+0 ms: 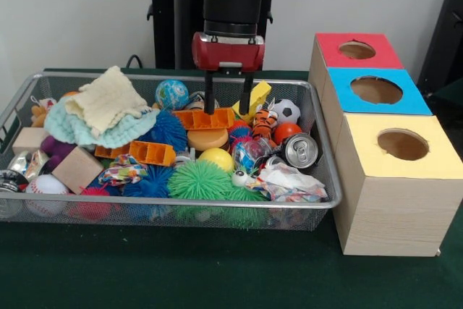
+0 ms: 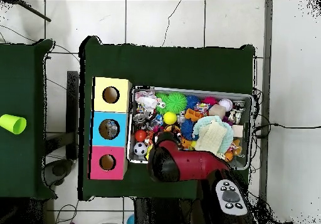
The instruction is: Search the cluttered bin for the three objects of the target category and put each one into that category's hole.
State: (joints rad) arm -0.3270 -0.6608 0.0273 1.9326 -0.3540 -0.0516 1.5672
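Note:
The bin [image 1: 181, 201] of silver wire mesh sits on the green table, full of mixed toys. My gripper [image 1: 227, 106] hangs over its far middle, open and empty, with its left black finger in front of an orange plastic block [image 1: 204, 119] and its right one by a yellow block. To the right of the bin stand three pale wooden boxes. The hole [image 1: 376, 90] in the blue top is the middle one; it also shows in the overhead view [image 2: 108, 128]. In the overhead view the red arm [image 2: 166, 160] covers the gripper at the bin's near edge [image 2: 251, 127].
In the bin lie a yellow ball [image 1: 217, 158], green spiky ball [image 1: 200, 180], blue spiky ball [image 1: 168, 129], globe ball [image 1: 171, 94], soccer ball [image 1: 287, 111], soda can [image 1: 300, 150], knitted cloths [image 1: 108, 103] and wooden block [image 1: 77, 169]. Red-topped [image 1: 357, 50] and yellow-topped [image 1: 403, 144] boxes flank the blue one.

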